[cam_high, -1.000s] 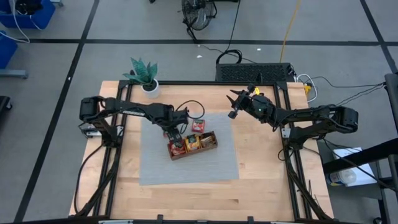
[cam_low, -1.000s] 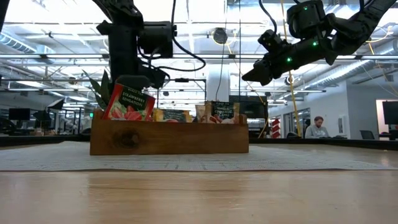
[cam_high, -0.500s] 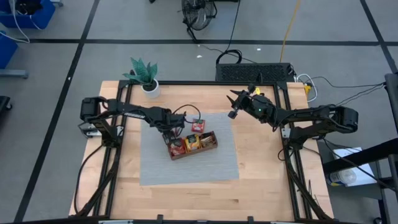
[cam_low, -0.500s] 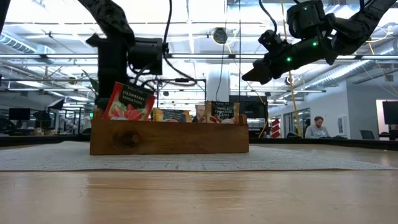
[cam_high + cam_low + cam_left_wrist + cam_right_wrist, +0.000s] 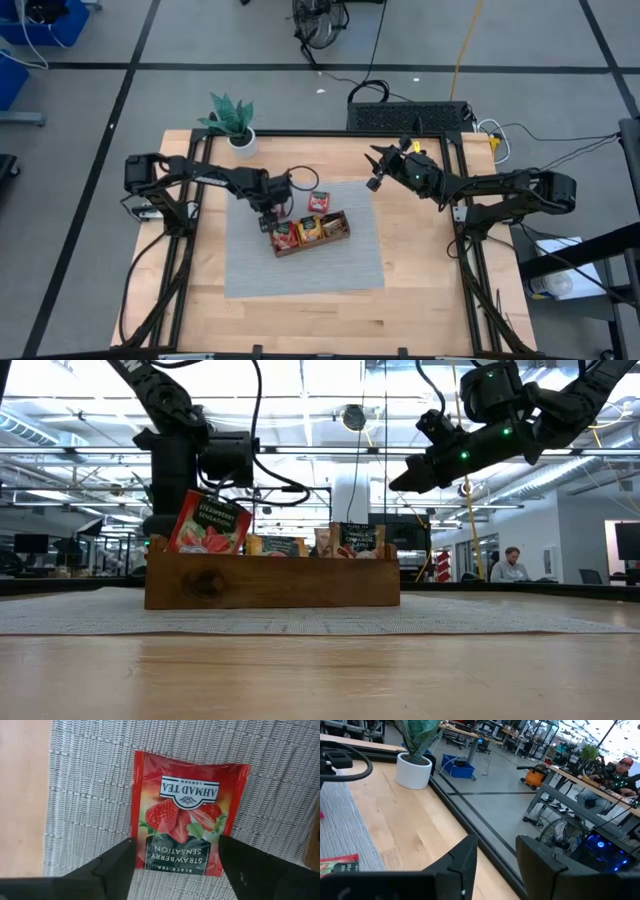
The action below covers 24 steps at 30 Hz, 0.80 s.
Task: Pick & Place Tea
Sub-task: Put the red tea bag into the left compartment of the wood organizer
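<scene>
1. Fingers of the left gripper (image 5: 175,865) stand apart, with nothing between them; a red strawberry tea sachet (image 5: 186,820) lies flat on the grey mat (image 5: 90,785) just beyond the tips.
2. Handling, as a judgement: the sachet looks light, thin and limp, with a slick printed wrapper. A flat sachet offers little edge, so a pinch across one short edge or a corner seems the best hold. Too hard a squeeze may crumple it.
3. Other tea stands in the wooden tray (image 5: 311,243) on the mat. One loose sachet (image 5: 319,201) lies on the mat just behind the tray.
4. The right gripper (image 5: 372,170) waits raised over the counter (image 5: 300,320) near the mat's far right corner, empty, with a moderate gap between its fingers.
5. View differences:
   - The left wrist view alone shows the sachet's label.
   - The low view shows a red sachet (image 5: 207,525) leaning upright above the tray's rim, which the high view flattens.
   - The right wrist view shows a potted plant (image 5: 416,755) and a seated person beyond the counter.
</scene>
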Each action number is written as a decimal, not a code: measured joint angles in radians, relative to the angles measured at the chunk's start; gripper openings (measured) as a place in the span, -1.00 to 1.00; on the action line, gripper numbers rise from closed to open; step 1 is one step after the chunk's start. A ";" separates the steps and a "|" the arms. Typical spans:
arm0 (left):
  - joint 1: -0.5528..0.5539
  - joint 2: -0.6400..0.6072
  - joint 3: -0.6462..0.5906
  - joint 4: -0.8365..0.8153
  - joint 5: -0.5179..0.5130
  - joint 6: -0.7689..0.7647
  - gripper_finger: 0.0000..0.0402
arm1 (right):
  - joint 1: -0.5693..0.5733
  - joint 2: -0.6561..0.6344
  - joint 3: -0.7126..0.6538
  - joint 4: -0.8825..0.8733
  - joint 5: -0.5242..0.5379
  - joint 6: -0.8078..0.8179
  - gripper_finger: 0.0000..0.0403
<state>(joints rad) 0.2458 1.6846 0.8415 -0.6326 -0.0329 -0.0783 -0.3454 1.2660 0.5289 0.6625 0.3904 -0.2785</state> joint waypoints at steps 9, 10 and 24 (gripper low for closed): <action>0.035 0.000 -0.014 0.031 0.047 0.037 -0.43 | 0.000 0.000 0.000 -0.022 0.000 0.005 -0.39; 0.036 0.000 -0.014 0.034 0.047 0.044 -0.57 | 0.000 0.000 0.000 -0.024 0.000 0.005 -0.39; -0.019 -0.142 -0.023 0.015 -0.070 0.005 -0.98 | 0.000 0.000 0.000 -0.025 0.000 -0.002 -0.39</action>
<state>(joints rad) 0.2271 1.5423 0.8185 -0.6172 -0.1033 -0.0734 -0.3450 1.2659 0.5289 0.6380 0.3904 -0.2806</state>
